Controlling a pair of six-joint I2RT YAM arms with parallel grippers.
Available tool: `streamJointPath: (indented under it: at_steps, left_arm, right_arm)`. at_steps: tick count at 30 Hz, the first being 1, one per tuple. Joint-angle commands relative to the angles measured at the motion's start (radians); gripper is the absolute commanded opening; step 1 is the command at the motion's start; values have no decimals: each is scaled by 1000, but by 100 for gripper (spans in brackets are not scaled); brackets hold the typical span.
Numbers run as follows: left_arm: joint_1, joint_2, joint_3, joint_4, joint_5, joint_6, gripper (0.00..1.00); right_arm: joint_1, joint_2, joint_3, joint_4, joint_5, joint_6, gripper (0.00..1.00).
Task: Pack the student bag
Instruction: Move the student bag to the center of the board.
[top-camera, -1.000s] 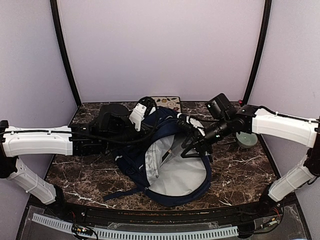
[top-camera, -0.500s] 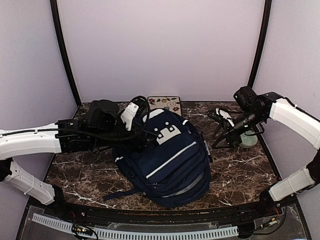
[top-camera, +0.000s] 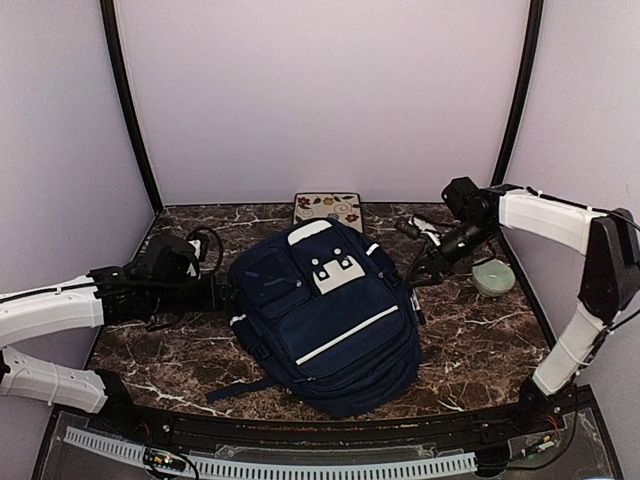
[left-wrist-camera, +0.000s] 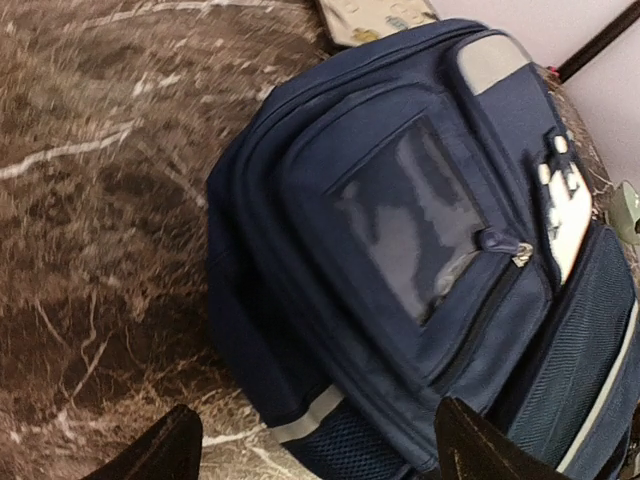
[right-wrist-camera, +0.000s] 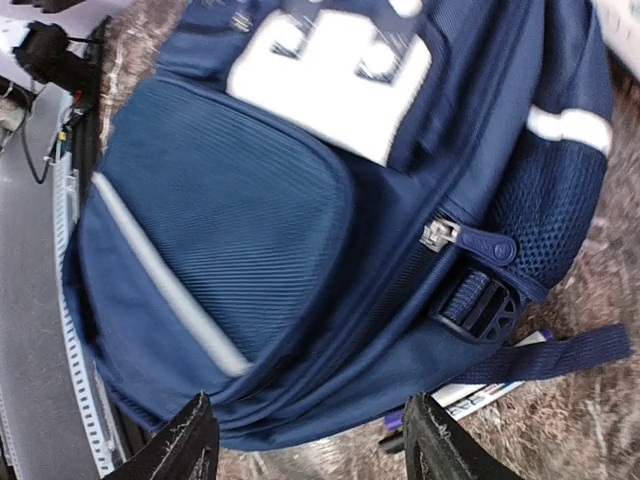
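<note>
The student bag (top-camera: 330, 325) lies flat in the middle of the table, navy with a white diagonal stripe and white patches, its front flap down. My left gripper (top-camera: 222, 293) is open at the bag's left side, holding nothing. In the left wrist view the bag (left-wrist-camera: 420, 220) fills the middle and right of the picture beyond the left gripper (left-wrist-camera: 320, 460). My right gripper (top-camera: 418, 272) is open at the bag's upper right edge. The right wrist view shows the bag's (right-wrist-camera: 230, 200) striped front pocket and a zip pull (right-wrist-camera: 440, 235) ahead of the right gripper (right-wrist-camera: 315, 445), with nothing gripped.
A flat patterned case (top-camera: 327, 207) lies against the back wall behind the bag. A pale green round dish (top-camera: 493, 277) sits at the right. A white and purple printed item (right-wrist-camera: 490, 395) pokes out from under the bag's edge. Dark marble tabletop (top-camera: 480, 350) surrounds the bag.
The bag's flap was held up with the grey lining showing; it has dropped shut. The left gripper let go and both drew back, the left one leftward, the right one rightward.
</note>
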Motion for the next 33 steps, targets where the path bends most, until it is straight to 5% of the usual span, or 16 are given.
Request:
streamJointPath:
  at_steps: [1, 12, 24, 29, 33]
  left_arm:
    - [47, 1, -83, 92, 89, -151, 83]
    - [47, 49, -237, 329, 188, -277, 71]
    - [37, -83, -193, 126, 98, -211, 70]
    - [11, -107, -149, 125, 215, -30, 63]
    - [-161, -39, -28, 62, 183, 289, 63]
  right_arm:
    - [3, 119, 38, 70, 30, 69, 65]
    - [78, 456, 244, 37, 73, 87, 66]
    - [201, 793, 806, 48, 66, 300, 61]
    - [181, 797, 956, -31, 47, 311, 61]
    - [160, 558, 762, 43, 74, 300, 64]
